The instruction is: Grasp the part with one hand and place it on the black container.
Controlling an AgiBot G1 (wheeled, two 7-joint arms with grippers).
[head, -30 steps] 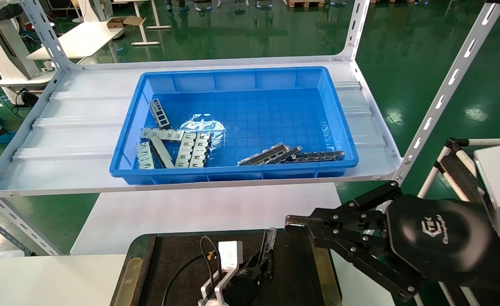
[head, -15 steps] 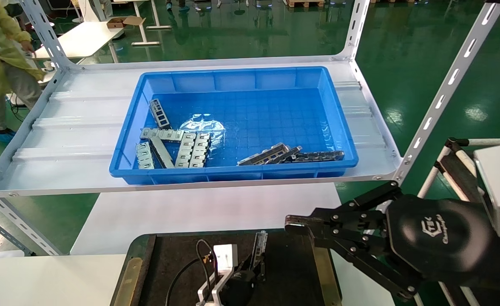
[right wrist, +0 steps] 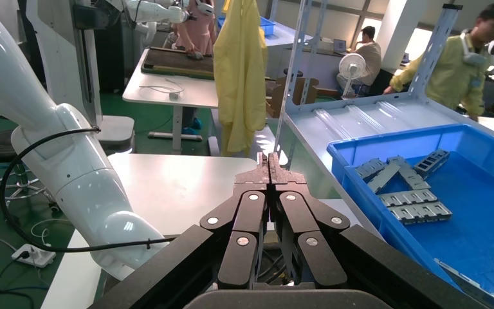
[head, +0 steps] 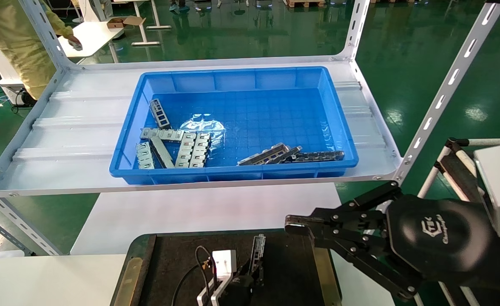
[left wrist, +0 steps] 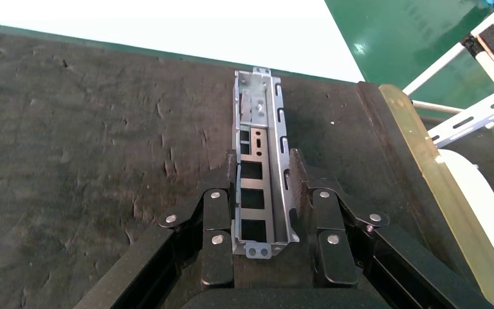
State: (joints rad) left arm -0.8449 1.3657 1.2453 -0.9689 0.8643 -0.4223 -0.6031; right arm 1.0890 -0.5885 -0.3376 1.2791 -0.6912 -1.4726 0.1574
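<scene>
Only a partly legible embossed logo, roughly "CTEK", on the right gripper's [head: 294, 223] housing

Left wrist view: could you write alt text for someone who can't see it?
The robot's left hand is shut on the part, a narrow grey metal channel with rectangular cutouts, holding it by its long sides over the black container. The container's dark, rough surface fills most of the picture, with a brass-coloured edge strip along one side.
</scene>
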